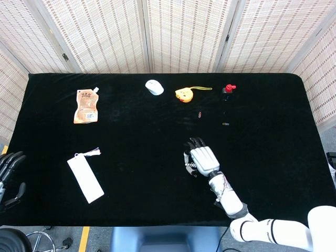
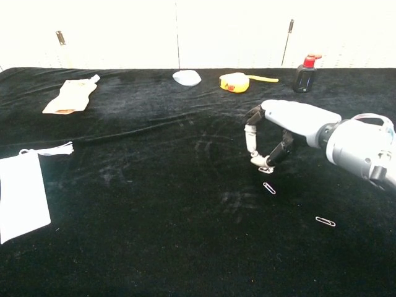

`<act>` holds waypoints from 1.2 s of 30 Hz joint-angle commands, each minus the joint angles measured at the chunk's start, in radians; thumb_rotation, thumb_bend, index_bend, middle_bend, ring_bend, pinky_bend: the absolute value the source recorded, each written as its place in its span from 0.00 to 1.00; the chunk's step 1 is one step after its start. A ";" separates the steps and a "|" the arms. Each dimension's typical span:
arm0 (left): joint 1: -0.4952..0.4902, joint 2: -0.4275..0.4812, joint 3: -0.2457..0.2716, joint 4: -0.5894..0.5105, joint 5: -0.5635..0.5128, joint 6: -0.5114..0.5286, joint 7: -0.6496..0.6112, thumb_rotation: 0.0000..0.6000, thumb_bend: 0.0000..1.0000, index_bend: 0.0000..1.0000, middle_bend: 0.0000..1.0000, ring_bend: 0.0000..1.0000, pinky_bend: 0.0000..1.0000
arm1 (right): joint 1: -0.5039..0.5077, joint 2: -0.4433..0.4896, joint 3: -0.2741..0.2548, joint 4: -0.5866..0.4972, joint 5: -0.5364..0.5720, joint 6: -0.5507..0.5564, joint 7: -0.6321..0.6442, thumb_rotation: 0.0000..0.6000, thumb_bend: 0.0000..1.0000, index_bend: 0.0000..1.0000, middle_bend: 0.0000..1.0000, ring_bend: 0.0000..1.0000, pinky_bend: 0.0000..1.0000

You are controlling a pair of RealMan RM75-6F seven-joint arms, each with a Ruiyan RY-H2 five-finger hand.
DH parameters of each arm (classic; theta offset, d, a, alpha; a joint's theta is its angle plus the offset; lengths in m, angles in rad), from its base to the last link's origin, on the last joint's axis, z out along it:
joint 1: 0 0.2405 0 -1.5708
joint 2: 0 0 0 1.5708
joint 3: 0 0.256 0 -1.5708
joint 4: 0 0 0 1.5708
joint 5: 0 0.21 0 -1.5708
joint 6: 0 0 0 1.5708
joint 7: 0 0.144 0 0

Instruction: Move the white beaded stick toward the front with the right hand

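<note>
The white beaded stick [image 2: 265, 169] is a short pale piece at the fingertips of my right hand [image 2: 286, 121], low on the black cloth. That hand arches over it and pinches it between thumb and a fingertip. From the head view the right hand [image 1: 202, 158] sits front of centre, and the stick [image 1: 189, 167] shows only as pale bits at its left edge. My left hand [image 1: 10, 173] hangs off the table's front left corner with its fingers apart and nothing in it.
Paper clips lie near the right hand [image 2: 269, 188], [image 2: 325, 221]. Along the back sit an orange pouch [image 1: 86, 106], a white mouse [image 1: 154, 87], a yellow tape measure [image 1: 184, 94] and a red-capped black bottle [image 1: 227, 91]. A white tag [image 1: 85, 178] lies front left.
</note>
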 commanded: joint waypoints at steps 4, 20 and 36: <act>0.001 0.000 -0.001 0.003 -0.002 0.000 -0.003 1.00 0.62 0.01 0.08 0.08 0.05 | -0.014 0.014 -0.026 -0.053 -0.043 0.021 -0.011 1.00 0.44 0.90 0.20 0.05 0.00; 0.004 -0.002 -0.001 0.001 -0.004 -0.002 0.004 1.00 0.62 0.01 0.08 0.08 0.05 | -0.035 -0.011 -0.060 -0.026 -0.089 0.046 -0.052 1.00 0.44 0.90 0.20 0.04 0.00; 0.000 -0.006 -0.002 -0.005 -0.006 -0.014 0.024 1.00 0.62 0.01 0.08 0.08 0.05 | -0.155 0.140 -0.170 -0.156 -0.280 0.147 0.070 1.00 0.44 0.90 0.20 0.04 0.00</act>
